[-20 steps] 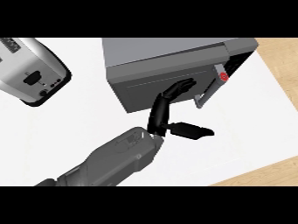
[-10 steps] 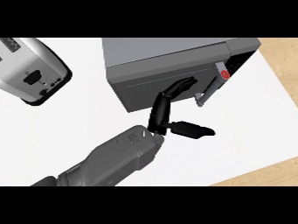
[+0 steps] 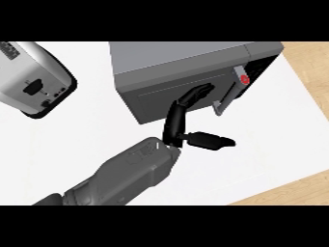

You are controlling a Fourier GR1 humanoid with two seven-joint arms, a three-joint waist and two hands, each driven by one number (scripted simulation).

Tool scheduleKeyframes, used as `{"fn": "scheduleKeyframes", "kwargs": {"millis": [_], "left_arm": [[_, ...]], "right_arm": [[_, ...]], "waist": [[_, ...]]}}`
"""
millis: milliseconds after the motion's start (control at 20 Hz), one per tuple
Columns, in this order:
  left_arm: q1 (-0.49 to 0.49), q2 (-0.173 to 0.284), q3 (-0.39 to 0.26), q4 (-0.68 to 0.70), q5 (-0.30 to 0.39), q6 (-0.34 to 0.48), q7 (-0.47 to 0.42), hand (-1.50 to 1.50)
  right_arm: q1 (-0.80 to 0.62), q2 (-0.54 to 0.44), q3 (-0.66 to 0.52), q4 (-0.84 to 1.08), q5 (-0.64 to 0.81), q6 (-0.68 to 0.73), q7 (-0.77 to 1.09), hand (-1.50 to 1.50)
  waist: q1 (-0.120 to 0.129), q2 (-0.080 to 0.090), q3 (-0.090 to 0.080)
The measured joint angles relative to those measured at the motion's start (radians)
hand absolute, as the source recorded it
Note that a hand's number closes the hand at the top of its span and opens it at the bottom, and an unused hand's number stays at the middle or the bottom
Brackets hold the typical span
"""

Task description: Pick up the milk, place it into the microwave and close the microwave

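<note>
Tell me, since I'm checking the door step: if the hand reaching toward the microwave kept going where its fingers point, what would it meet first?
The grey box-shaped microwave's front door. The black hand's straight fingers already appear to touch it, though depth is uncertain.

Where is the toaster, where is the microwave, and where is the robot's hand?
toaster [image 3: 24, 77]: head view, on its silver side.
microwave [image 3: 181, 58]: head view, on its grey top.
hand [image 3: 175, 123]: head view, on the black palm below the fingers touching the microwave door.
</note>
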Motion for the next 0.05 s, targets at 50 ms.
{"fn": "scheduleKeyframes", "kwargs": {"millis": [50], "left_arm": [[-0.001, 0.0, 0.0, 0.002, 0.005, 0.001, -0.003, -1.5]], "right_arm": [[-0.005, -0.004, -0.003, 0.008, -0.011, 0.005, 0.003, -1.5]], "waist": [[-0.001, 0.0, 0.0]]}}
